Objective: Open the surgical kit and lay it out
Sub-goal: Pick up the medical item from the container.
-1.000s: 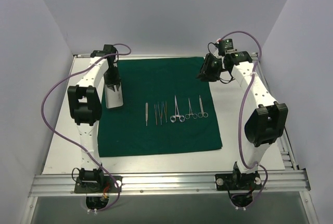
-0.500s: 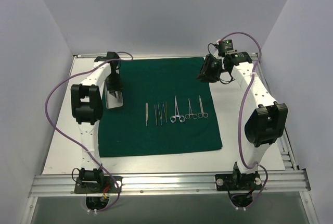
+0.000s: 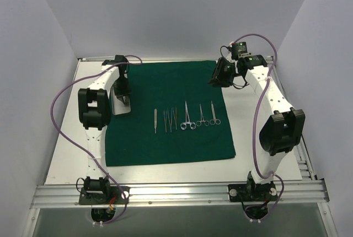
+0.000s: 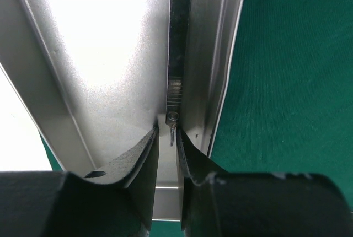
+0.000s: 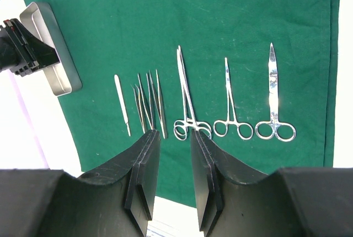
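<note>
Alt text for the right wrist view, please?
Steel instruments lie in a row on the green cloth: tweezers left, three ring-handled ones right. The left tool reaches into the silver tray at the cloth's left edge; the right tool hangs open, empty.

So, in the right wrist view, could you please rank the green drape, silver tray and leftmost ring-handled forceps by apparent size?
Largest: green drape.
Next: silver tray.
Smallest: leftmost ring-handled forceps, about the tray's length but far thinner.
</note>
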